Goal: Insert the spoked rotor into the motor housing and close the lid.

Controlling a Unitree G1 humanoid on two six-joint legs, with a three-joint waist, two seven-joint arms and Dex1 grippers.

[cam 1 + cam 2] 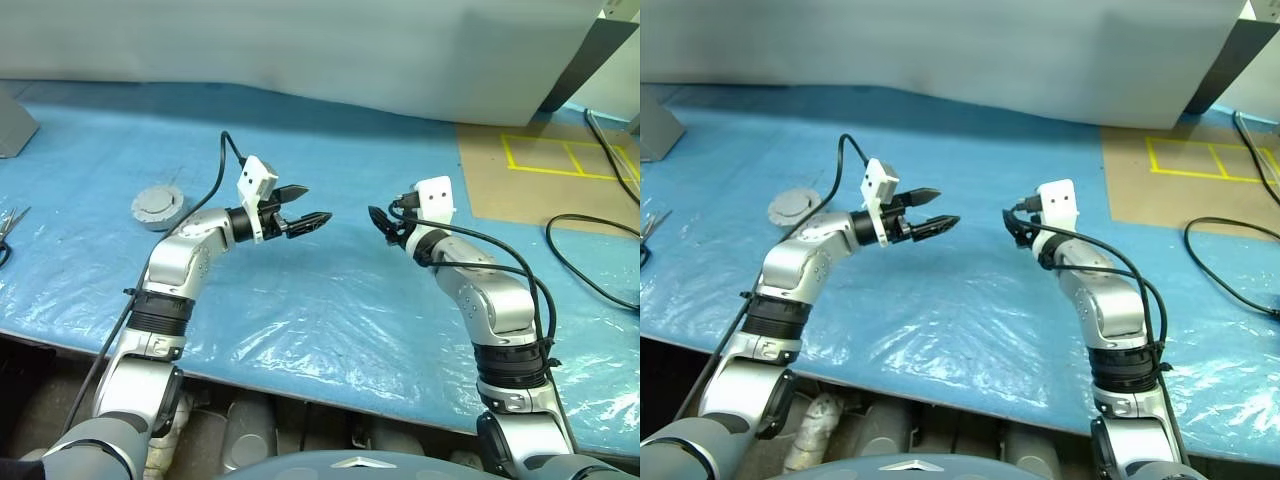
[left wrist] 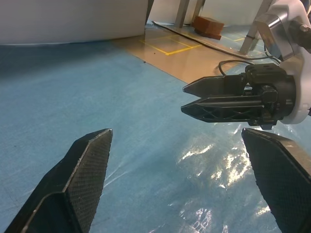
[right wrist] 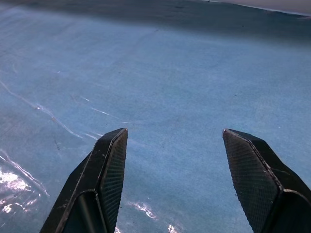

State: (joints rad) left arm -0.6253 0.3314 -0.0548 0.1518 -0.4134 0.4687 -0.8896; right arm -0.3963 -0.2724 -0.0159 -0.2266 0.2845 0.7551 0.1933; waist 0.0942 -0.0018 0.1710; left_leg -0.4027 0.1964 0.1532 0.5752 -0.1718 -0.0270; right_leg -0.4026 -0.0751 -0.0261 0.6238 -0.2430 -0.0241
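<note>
Left eye view: grey round housing (image 1: 158,207) sits on the blue sheet (image 1: 330,290), closed grey top up, well apart from both claws. Left claw (image 1: 308,206) hangs above the sheet to the housing's right, fingers spread wide, empty. Right claw (image 1: 384,222) farther right of the housing, fingers parted, nothing between them.

A blue plastic sheet (image 1: 330,300) covers the worktop (image 1: 540,190). On it, far left, lies a closed grey motor housing (image 1: 158,207); scissors (image 1: 8,228) rest at the left edge, black cables (image 1: 585,255) at right.
</note>
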